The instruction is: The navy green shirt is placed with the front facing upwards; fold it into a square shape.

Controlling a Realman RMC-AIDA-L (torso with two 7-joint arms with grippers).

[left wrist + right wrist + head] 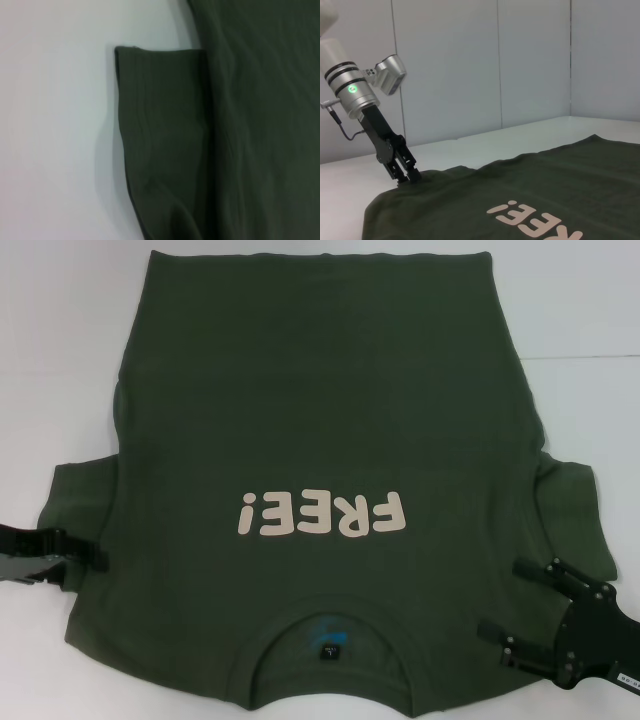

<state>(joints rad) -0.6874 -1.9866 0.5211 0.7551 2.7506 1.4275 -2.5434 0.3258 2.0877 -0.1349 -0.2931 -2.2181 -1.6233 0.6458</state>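
Note:
The navy green shirt [320, 420] lies flat and face up, its collar [330, 635] toward me and cream "FREE!" lettering [322, 513] across the chest. My left gripper [98, 552] comes in from the left and rests on the left sleeve [160, 135], fingers still wide open and starting to close on the cloth; the right wrist view shows this left gripper [408, 177] tipped down onto the sleeve. My right gripper [505, 600] hovers open over the shirt's right shoulder, near the right sleeve [575, 510].
The shirt covers most of a white table [60, 360]. Bare tabletop shows to the left, right and far side of the cloth. Pale wall panels [530, 60] stand behind the table.

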